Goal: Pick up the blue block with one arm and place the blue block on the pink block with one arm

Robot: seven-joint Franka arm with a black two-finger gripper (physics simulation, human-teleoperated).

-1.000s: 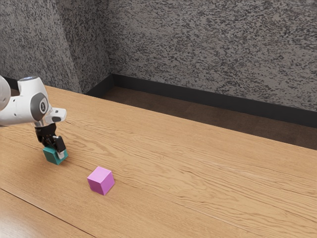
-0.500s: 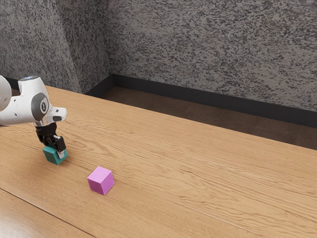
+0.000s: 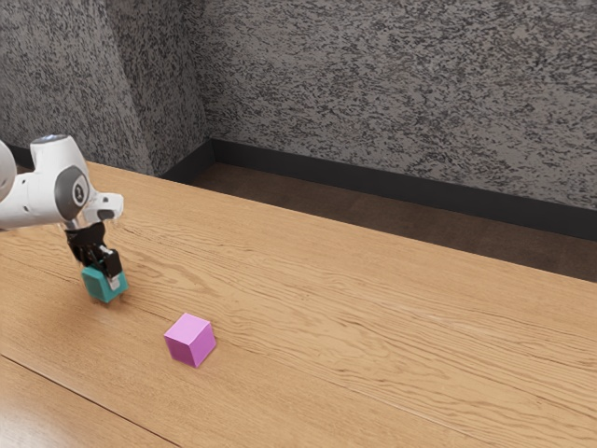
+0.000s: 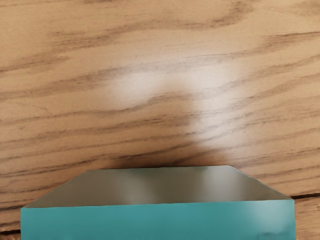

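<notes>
At the frame's left the hand pinches the blue block from above, seemingly just clear of the desk, ready for carrying to the pink block nearby at lower left.

place: bare simulated room | wooden table | speckled stone walls | dark baseboard

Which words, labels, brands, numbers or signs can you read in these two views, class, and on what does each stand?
None: there is no readable text anywhere.
The blue block, teal in these renders, has plain faces in both views.
The pink block is plain.
The gripper, shut on the blue block, bears no legible marking.
The table shows wood grain, the wall a stone speckle.
</notes>
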